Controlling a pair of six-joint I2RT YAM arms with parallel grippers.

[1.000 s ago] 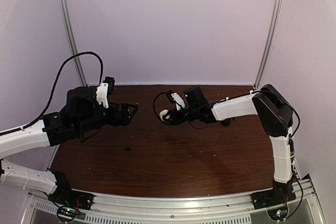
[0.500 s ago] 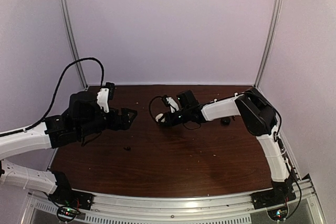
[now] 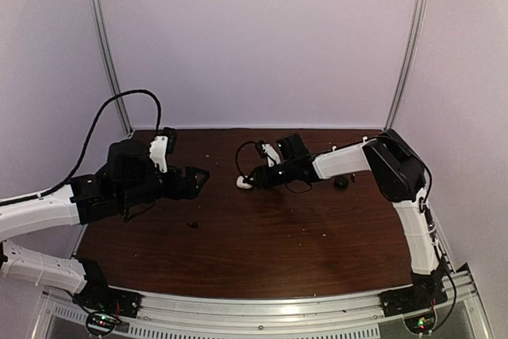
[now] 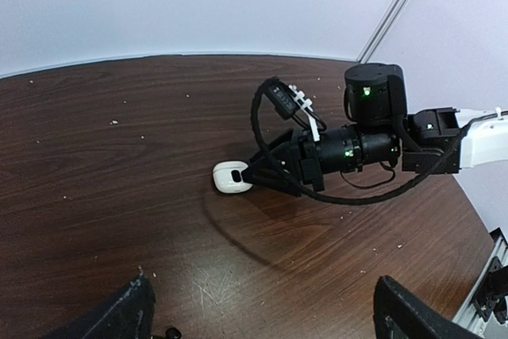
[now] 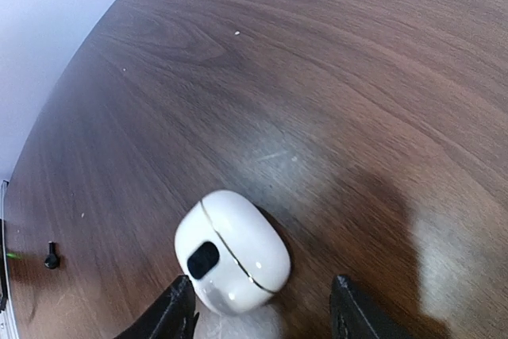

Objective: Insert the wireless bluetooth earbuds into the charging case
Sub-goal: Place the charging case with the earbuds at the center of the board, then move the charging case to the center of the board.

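Observation:
The white charging case [image 5: 232, 250] lies on the brown table with its lid shut, a dark oval on its side. My right gripper [image 5: 262, 309] is open around it; the left finger [image 5: 178, 311] is close against the case and the right finger [image 5: 349, 311] stands clear. From above, the case [image 3: 244, 182] sits just left of the right gripper [image 3: 254, 178]. My left gripper [image 3: 198, 175] hovers wide open at the left with nothing in it, looking at the case [image 4: 231, 177]. A tiny black earbud [image 3: 191, 225] lies on the table near the left fingers.
A small dark pebble-shaped object [image 3: 341, 182] rests on the table under the right forearm. Pale crumbs are scattered over the wood. Walls close the table at the back and sides, with metal posts [image 3: 107, 45] at the back corners.
The right gripper was shut on the white case and held it; it has shifted slightly left and down and has opened, leaving the case on the table. The left arm has barely moved.

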